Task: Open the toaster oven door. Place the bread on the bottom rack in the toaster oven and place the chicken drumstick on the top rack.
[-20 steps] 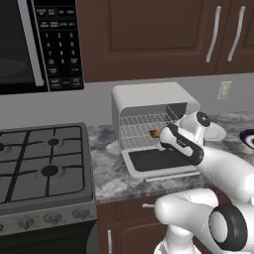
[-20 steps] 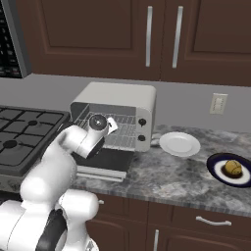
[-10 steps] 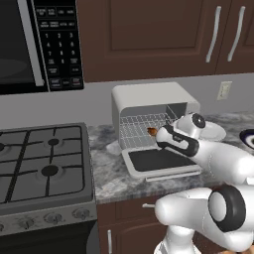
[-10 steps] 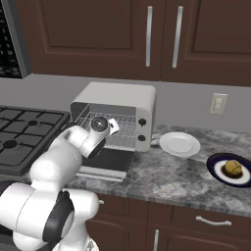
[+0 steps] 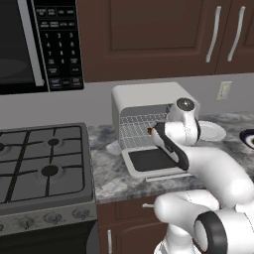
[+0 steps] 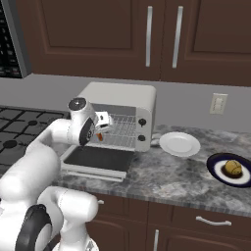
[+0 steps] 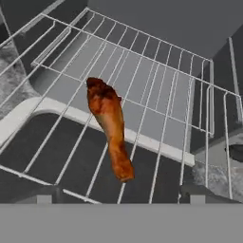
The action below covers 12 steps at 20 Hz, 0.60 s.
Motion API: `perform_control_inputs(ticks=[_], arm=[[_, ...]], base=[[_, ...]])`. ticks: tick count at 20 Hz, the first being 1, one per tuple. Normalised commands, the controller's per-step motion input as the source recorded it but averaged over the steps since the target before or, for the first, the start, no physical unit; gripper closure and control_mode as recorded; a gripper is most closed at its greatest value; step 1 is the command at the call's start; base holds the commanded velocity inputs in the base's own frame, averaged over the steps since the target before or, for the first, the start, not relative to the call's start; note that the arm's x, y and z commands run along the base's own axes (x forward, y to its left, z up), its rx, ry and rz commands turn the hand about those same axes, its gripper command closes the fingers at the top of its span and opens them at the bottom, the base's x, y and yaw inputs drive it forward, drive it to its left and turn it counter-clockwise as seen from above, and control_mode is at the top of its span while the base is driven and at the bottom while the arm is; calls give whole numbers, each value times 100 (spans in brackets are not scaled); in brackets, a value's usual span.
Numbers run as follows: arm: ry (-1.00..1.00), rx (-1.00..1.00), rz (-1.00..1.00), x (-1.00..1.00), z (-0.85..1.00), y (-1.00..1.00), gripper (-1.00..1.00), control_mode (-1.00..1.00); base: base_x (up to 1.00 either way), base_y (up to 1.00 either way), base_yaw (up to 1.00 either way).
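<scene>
The off-white toaster oven point(image 5: 144, 94) point(image 6: 122, 95) stands on the counter with its door point(image 5: 149, 159) point(image 6: 98, 157) dropped flat. An orange-brown chicken drumstick point(image 7: 111, 126) point(image 6: 99, 137) lies loose on a silver wire rack point(image 7: 156, 95), seemingly the top rack, as a second grid shows beneath it. My gripper point(image 7: 121, 194) point(image 6: 102, 131) hovers at the oven mouth just above the drumstick. It is open, with its fingertips point(image 7: 45, 194) wide apart and clear of the meat. The bread point(image 6: 232, 168) sits on a dark plate point(image 6: 215, 162) at the far right.
An empty white plate point(image 6: 179, 143) lies right of the oven. A gas stove point(image 5: 42, 158) is to the left, and a black microwave point(image 5: 30, 44) hangs above it. Dark cabinets point(image 6: 162, 34) span the wall, and the counter's front edge point(image 6: 186, 201) runs in front.
The jaws went from shut on the drumstick to wide open, leaving it on the rack. The hand rose slightly at the oven mouth.
</scene>
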Motion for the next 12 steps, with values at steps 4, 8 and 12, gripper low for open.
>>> perform_control_inputs(ticks=[4,8,12], arm=[[56,-5,-39,5,-35,4,-100,-100],[29,0,-27,0,-38,0,-100,-100],[2,1,-25,0,-66,0,-100,-100]], base=[[0,0,0],[0,0,0],[0,0,0]])
